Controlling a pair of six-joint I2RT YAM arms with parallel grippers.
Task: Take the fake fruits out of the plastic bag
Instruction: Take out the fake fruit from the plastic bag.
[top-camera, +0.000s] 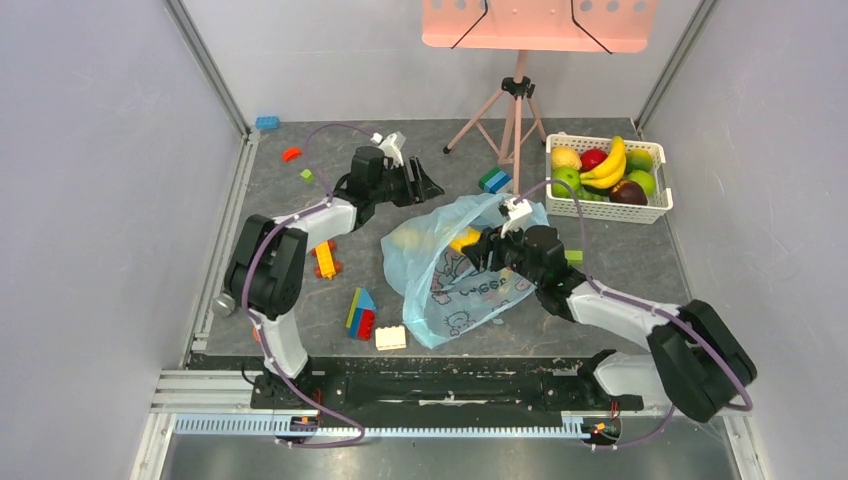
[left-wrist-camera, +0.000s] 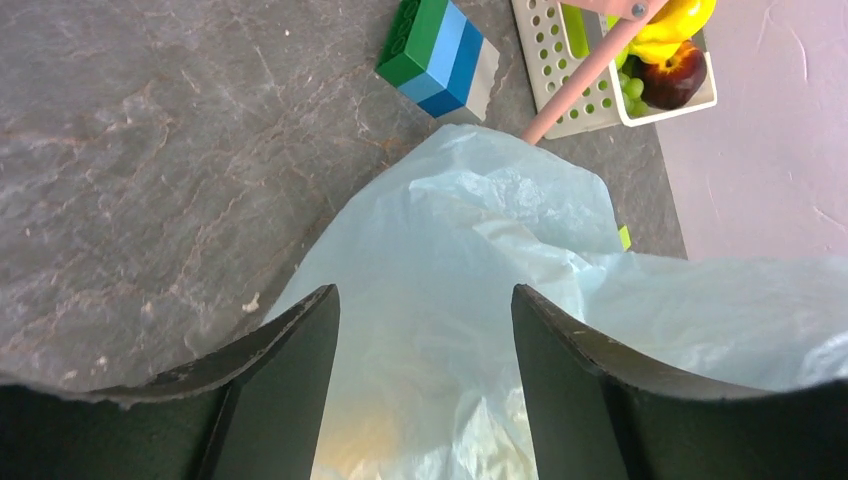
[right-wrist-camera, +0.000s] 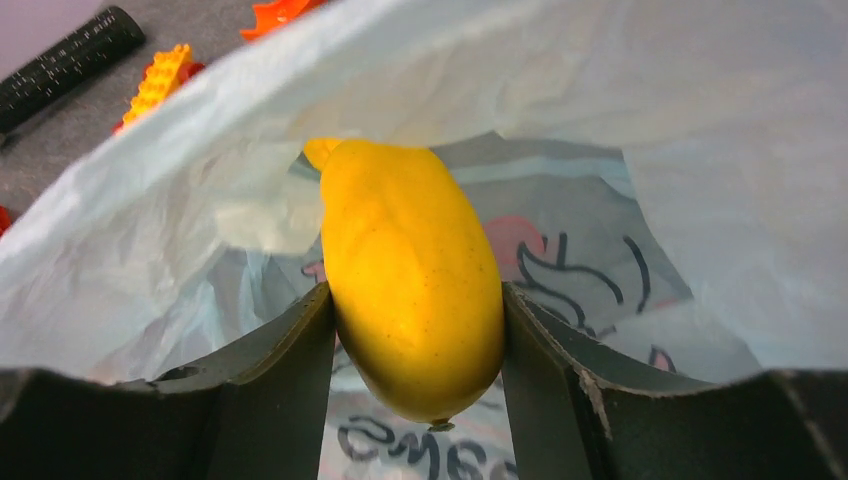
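The light-blue plastic bag (top-camera: 440, 290) lies in the middle of the table, its mouth towards the right. My right gripper (top-camera: 482, 248) reaches into the mouth and is shut on the yellow oblong fruit (top-camera: 464, 240). In the right wrist view that fruit (right-wrist-camera: 410, 260) sits squeezed between my fingers, with the bag (right-wrist-camera: 700, 150) around it. A pale yellow shape (top-camera: 408, 238) shows through the bag's far left part. My left gripper (top-camera: 425, 185) is open and empty beside the bag's far edge; in the left wrist view its gripper (left-wrist-camera: 425, 300) hangs over the bag (left-wrist-camera: 480, 240).
A white slotted basket (top-camera: 610, 214) with several fruits stands at the back right, also in the left wrist view (left-wrist-camera: 555, 60). A pink tripod (top-camera: 515, 110) stands behind the bag. Building blocks lie around: green-blue (top-camera: 494, 180), orange (top-camera: 325, 258), multicoloured (top-camera: 361, 313), cream (top-camera: 390, 337).
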